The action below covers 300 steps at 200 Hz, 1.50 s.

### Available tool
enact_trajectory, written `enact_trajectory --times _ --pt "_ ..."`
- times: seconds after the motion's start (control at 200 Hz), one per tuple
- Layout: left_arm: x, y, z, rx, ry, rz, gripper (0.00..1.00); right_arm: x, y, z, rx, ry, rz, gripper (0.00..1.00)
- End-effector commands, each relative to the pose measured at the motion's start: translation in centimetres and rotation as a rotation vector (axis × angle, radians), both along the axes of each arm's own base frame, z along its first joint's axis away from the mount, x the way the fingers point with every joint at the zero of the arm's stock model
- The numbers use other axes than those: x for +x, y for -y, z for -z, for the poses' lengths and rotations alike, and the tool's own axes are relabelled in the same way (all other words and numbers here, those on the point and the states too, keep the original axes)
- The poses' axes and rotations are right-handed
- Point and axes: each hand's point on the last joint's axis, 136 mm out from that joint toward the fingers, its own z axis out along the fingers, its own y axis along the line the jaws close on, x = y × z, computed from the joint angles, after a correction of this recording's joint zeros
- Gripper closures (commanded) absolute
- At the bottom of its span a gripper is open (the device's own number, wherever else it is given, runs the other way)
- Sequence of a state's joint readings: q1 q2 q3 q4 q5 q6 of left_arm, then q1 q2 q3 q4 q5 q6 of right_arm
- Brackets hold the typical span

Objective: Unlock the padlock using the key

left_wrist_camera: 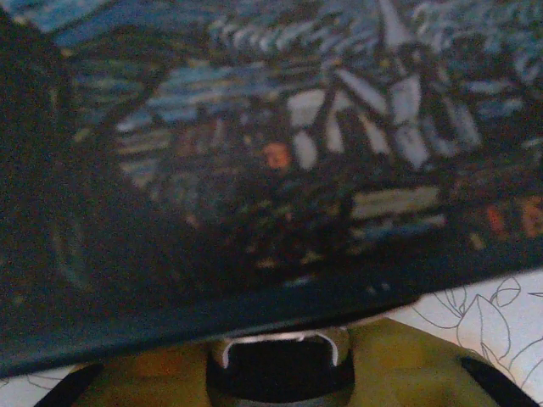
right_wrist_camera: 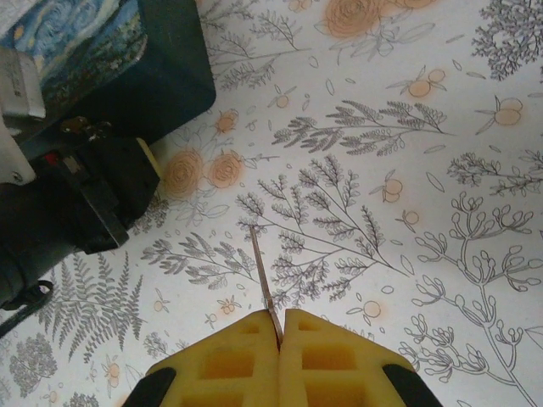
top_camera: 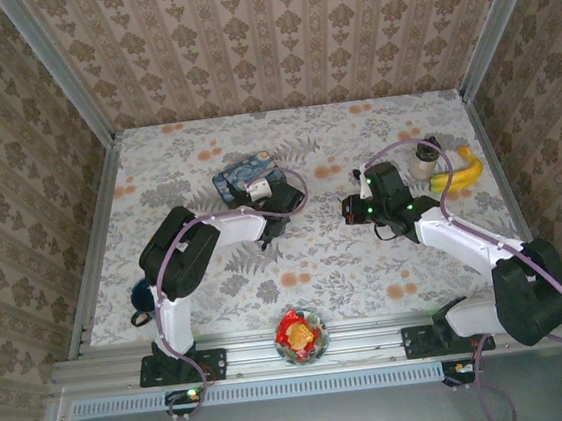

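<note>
While pinching key (right_wrist_camera: 265, 288) in closed right gripper (right_wrist_camera: 281, 339), gotta mind that tiny, hard, slippery padlock (left_wrist_camera: 280, 383) squeezed by its body in left gripper (left_wrist_camera: 280, 366).

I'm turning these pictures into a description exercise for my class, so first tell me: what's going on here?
Two robot arms are working on unlocking a padlock. The left gripper appears to grip the small black-and-silver padlock, right up against the blue painted tin. The right gripper is shut on the key, whose thin blade points out over the flowered table, apart from the padlock. The key is not yet in the lock.
</note>
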<state>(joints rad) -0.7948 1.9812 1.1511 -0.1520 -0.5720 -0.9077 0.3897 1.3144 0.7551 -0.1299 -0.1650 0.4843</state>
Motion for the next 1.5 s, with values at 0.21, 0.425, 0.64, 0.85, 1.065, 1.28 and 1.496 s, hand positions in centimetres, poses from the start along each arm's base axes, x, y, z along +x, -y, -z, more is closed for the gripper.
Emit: enact_trajectory --times 0.21,0.425,0.64,0.85,1.065,1.28,1.496 --pt "-3.1 1.9 -0.1 -0.186 -0.181 0.024 0.85 -1.2 -0.6 3.1 0.054 -0.079 0.008 1.00" --pt "-4.2 3.5 -0.2 -0.323 -0.231 0.015 0.85 -1.9 -1.9 4.4 0.104 -0.096 -0.005 1.00" --pt "-5.1 5.1 -0.4 -0.461 -0.277 0.002 0.85 -2.5 -3.7 6.1 0.112 -0.108 -0.042 1.00" --pt "-5.6 6.3 -0.4 -0.568 -0.306 0.003 0.85 -2.7 -5.3 7.1 0.143 -0.104 -0.064 1.00" --pt "-6.1 6.2 0.2 -0.587 -0.325 -0.006 0.85 -2.6 -6.2 8.2 0.143 -0.102 -0.059 1.00" --pt "-6.3 6.8 -0.1 -0.619 -0.328 0.002 0.85 -2.8 -6.5 8.7 0.143 -0.082 -0.052 1.00" --pt "-6.5 7.7 -0.3 -0.682 -0.337 0.009 0.85 -2.7 -6.4 8.7 0.138 -0.043 -0.037 1.00"
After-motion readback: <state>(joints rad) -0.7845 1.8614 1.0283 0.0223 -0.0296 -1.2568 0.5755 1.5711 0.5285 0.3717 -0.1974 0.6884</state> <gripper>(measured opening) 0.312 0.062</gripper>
